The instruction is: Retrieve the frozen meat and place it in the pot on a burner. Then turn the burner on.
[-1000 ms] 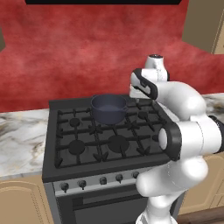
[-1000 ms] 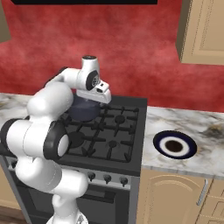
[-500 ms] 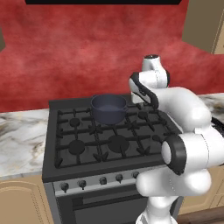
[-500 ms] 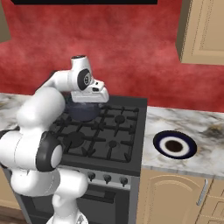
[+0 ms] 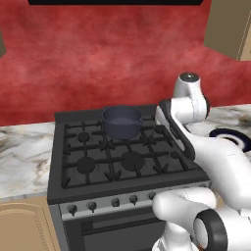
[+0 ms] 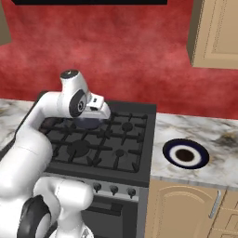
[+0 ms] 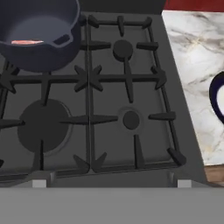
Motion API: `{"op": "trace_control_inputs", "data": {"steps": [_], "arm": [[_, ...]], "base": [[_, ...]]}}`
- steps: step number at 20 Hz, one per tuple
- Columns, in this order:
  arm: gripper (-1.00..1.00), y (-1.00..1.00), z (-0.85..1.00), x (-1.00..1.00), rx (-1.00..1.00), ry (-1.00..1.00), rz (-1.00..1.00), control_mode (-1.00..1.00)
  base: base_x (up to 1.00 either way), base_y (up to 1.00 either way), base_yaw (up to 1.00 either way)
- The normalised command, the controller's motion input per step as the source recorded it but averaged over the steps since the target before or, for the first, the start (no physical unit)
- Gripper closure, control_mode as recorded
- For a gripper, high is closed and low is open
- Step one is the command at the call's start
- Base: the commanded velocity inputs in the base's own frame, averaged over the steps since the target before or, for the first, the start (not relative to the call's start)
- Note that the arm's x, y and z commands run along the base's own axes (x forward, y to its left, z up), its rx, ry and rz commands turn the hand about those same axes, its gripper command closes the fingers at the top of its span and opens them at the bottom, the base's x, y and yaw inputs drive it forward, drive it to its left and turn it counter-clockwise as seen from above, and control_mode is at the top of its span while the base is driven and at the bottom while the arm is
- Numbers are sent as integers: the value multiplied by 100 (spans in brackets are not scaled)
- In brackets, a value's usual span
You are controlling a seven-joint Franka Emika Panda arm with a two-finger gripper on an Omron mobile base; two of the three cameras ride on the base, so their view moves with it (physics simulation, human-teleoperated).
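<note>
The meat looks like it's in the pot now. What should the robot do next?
Probably lower the arm toward the knobs on the stove's front. Something pink lies in the pot, which sits on a back burner, and no flame shows.

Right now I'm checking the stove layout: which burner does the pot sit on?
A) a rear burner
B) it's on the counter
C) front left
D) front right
A: the pot stands on a rear grate of the stove, near the red wall.
</note>
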Motion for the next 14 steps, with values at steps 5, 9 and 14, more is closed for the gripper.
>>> {"op": "trace_control_inputs", "data": {"steps": [5,9,14], "arm": [[-100,-2,-3,-70,0,-12,0,-100],[-100,1,-1,-9,0,-1,0,-100],[-100,0,0,0,0,0,0,100]], "base": [[0,0,0],[0,0,0],[-10,2,0]]}}
